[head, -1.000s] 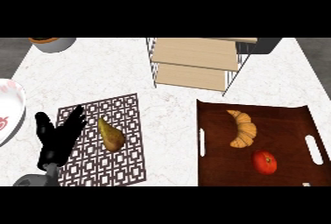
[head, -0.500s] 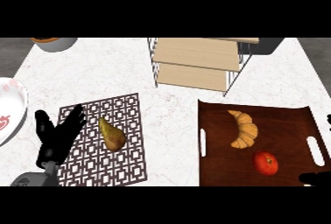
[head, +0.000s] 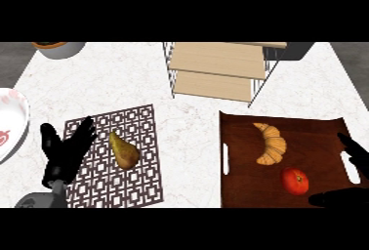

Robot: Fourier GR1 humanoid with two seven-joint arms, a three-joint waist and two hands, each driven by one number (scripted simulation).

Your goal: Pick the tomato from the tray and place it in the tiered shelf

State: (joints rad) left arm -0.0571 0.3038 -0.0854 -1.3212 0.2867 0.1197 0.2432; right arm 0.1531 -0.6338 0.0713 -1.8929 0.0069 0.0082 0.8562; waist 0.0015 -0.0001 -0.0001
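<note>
A red tomato point(head: 295, 180) lies in the near right part of a dark brown tray point(head: 245, 176), beside a croissant point(head: 271, 143). The tiered shelf point(head: 216, 71), light wood boards in a wire frame, stands at the back centre. My right hand point(head: 352, 171) comes in at the view's right edge over the tray's right side, fingers spread to the right of the tomato without touching it, holding nothing. My left hand point(head: 63, 156) rests open at the lower left, fingers up, over the edge of a patterned mat point(head: 137, 127).
A pear point(head: 124, 151) lies on the patterned mat. A white plate point(head: 10, 124) with red marks sits at the left edge. A bowl point(head: 57, 48) stands at the back left, and a dark object point(head: 292, 50) sits behind the shelf on the right.
My right hand has come further into view from the lower right edge, over the tray's right side toward the tomato. The left hand and the objects have not moved.
</note>
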